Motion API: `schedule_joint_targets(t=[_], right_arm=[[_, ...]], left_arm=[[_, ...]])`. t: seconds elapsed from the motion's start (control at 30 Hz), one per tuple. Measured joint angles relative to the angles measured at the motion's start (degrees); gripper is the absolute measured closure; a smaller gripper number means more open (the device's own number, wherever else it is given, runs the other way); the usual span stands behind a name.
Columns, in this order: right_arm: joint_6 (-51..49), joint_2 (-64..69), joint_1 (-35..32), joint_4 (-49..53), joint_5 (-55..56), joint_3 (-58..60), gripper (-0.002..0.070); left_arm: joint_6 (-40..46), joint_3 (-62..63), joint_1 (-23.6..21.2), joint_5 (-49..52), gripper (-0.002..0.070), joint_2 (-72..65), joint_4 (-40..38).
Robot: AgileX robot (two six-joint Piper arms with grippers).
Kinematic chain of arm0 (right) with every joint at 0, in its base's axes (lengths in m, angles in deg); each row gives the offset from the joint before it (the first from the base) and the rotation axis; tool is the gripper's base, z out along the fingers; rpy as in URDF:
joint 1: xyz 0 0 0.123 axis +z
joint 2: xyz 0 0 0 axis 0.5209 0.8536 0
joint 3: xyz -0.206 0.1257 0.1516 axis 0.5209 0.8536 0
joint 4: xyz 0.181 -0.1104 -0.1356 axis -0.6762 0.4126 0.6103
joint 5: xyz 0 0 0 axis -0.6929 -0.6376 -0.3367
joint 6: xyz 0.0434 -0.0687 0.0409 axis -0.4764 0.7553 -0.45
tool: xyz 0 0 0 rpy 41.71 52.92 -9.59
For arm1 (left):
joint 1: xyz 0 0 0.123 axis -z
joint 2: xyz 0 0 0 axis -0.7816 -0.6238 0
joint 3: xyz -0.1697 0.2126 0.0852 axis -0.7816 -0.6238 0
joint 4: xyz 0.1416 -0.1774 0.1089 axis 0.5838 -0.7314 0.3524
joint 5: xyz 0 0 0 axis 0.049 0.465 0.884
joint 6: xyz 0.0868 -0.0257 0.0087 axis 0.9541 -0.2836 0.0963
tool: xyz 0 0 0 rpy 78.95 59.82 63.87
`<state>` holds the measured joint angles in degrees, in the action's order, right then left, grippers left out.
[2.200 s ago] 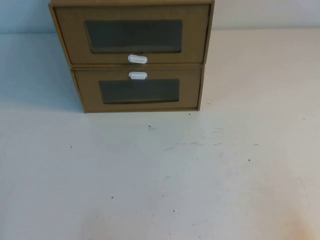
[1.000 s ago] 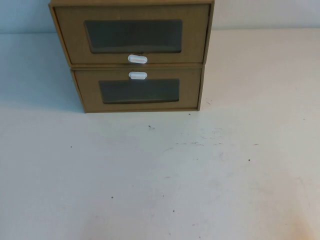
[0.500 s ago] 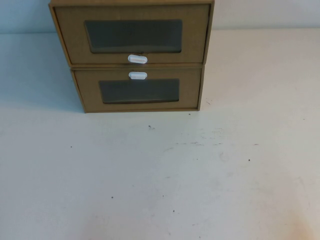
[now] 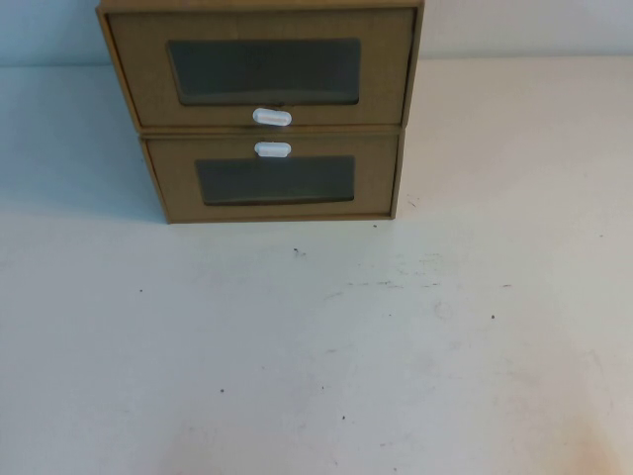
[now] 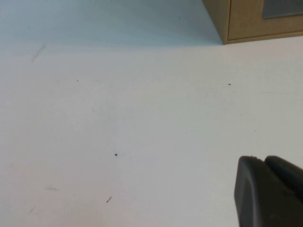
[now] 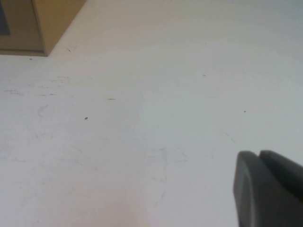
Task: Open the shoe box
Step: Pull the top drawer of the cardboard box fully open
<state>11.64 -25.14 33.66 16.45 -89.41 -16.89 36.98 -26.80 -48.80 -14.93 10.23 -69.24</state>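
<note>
Two brown shoe boxes stand stacked at the back of the white table. The upper box and the lower box each have a dark window and a small white handle, the upper handle just above the lower handle. Both fronts are closed. Neither arm shows in the high view. My left gripper hangs shut over bare table, well short of the lower box's corner. My right gripper is shut too, with nothing in it, far from the box corner.
The white table spreads out in front of the boxes, marked only by small specks and scuffs. A pale wall rises behind the boxes.
</note>
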Motion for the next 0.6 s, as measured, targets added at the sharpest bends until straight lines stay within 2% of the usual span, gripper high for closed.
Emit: schedule_joint_targets(t=[0.43, 0.6], right_arm=[[0.0, 0.0, 0.0, 0.0, 0.0, 0.0, 0.0689], [0.0, 0.0, 0.0, 0.0, 0.0, 0.0, 0.069]], left_arm=[[0.0, 0.0, 0.0, -2.1, 0.068, 0.0, 0.0], [-1.2, 0.0, 0.0, -2.7, 0.068, 0.0, -3.1]])
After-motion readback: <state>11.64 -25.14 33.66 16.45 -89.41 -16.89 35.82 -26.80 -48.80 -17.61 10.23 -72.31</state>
